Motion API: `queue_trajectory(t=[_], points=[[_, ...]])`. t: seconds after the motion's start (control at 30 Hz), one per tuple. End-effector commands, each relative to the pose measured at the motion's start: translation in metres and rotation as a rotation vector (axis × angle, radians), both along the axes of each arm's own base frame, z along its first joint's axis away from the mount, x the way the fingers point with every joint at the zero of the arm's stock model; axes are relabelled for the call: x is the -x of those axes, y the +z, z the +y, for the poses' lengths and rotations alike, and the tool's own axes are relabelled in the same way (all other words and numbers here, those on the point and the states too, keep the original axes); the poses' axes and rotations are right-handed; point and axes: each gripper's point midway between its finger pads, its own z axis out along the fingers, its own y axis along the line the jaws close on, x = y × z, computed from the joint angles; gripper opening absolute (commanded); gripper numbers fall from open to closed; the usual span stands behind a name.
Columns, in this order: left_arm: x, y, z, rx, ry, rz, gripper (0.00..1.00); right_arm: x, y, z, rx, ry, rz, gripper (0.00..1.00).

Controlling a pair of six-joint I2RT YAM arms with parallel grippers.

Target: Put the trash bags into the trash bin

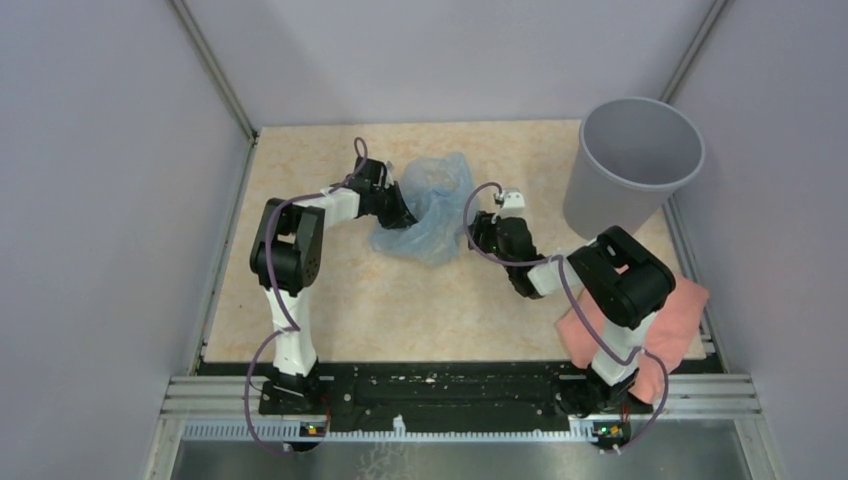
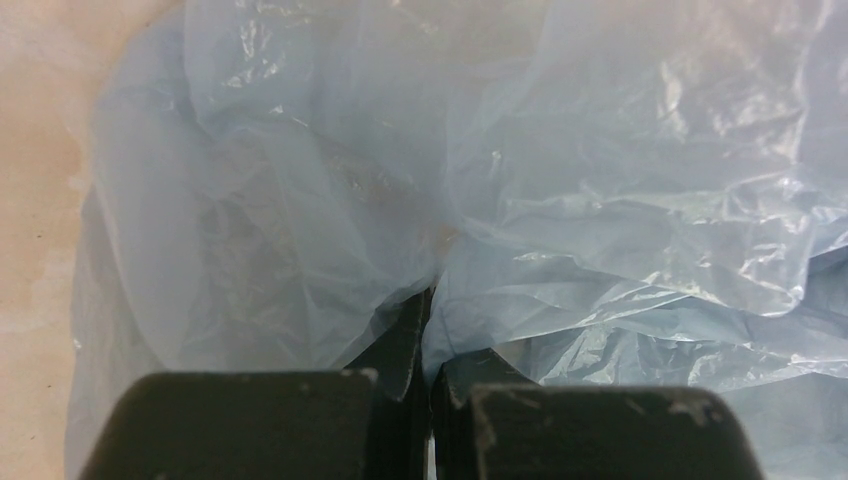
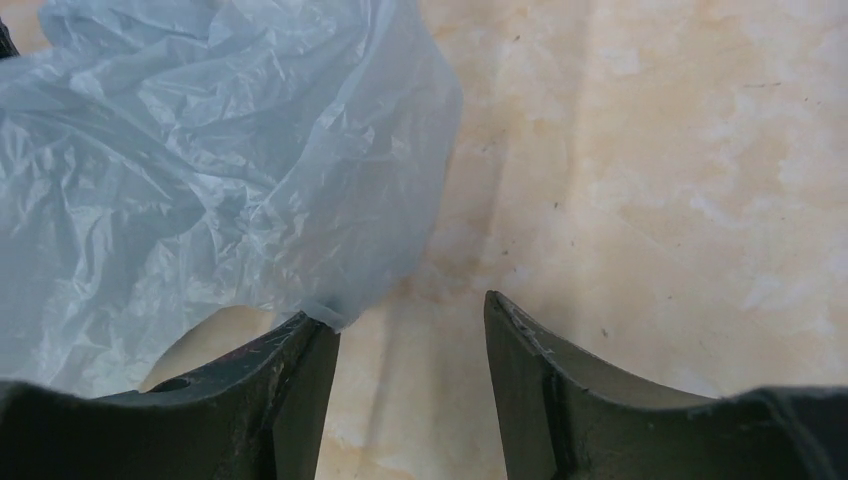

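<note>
Left wrist: left fingers [image 2: 405,345] clamped on the trash bag [image 2: 600,200], right fingers [image 3: 300,380] apart beside it; thin film may slip out when lifted.

bag [image 1: 430,212]: centre | bin [image 1: 612,205]: far right | cloth [image 1: 682,308]: near right

Soft, even light from overhead fills all three views. White glare flecks the crinkles of the trash bag [image 2: 700,150], which casts a faint shadow on the table [image 3: 650,200]. The left gripper [image 2: 430,320] looks blurred at the frame's bottom edge.
</note>
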Motion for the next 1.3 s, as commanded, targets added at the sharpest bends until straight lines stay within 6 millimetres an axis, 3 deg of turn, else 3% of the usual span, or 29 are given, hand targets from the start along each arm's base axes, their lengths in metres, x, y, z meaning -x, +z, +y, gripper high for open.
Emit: queue_trajectory(t=[0.0, 0.2, 0.3, 0.33, 0.4, 0.47, 0.7, 0.83, 1.0, 1.17, 1.27], points=[[0.021, -0.046, 0.022, -0.124, 0.013, 0.125, 0.00, -0.025, 0.054, 0.016, -0.119, -0.053, -0.160, 0.56], [0.018, -0.045, 0.021, -0.125, 0.010, 0.124, 0.00, -0.037, 0.053, 0.027, -0.120, -0.050, -0.154, 0.58], [0.016, -0.044, 0.021, -0.125, 0.011, 0.125, 0.00, -0.043, 0.052, 0.032, -0.126, -0.050, -0.146, 0.52], [0.015, -0.044, 0.021, -0.126, 0.012, 0.124, 0.00, -0.044, 0.053, 0.033, -0.124, -0.050, -0.141, 0.45], [0.012, -0.044, 0.024, -0.135, 0.020, 0.121, 0.00, -0.046, 0.060, 0.028, -0.101, -0.079, -0.123, 0.21], [0.006, -0.044, 0.033, -0.153, 0.052, 0.112, 0.00, -0.040, 0.072, 0.011, -0.058, -0.136, -0.108, 0.00], [-0.012, -0.044, 0.083, -0.229, 0.201, 0.083, 0.00, 0.011, 0.156, -0.040, 0.104, -0.136, -0.010, 0.00], [-0.020, -0.028, 0.091, -0.233, 0.231, 0.037, 0.00, 0.043, 0.187, -0.048, 0.140, -0.049, 0.038, 0.00], [-0.023, 0.020, 0.068, -0.151, 0.178, -0.070, 0.00, 0.049, 0.177, -0.030, 0.186, 0.056, 0.113, 0.00], [-0.003, 0.068, 0.042, -0.063, 0.108, -0.164, 0.00, 0.046, 0.172, -0.005, 0.225, 0.114, 0.162, 0.00], [0.014, 0.077, 0.039, -0.041, 0.103, -0.176, 0.00, 0.048, 0.175, 0.011, 0.170, 0.162, 0.180, 0.11]])
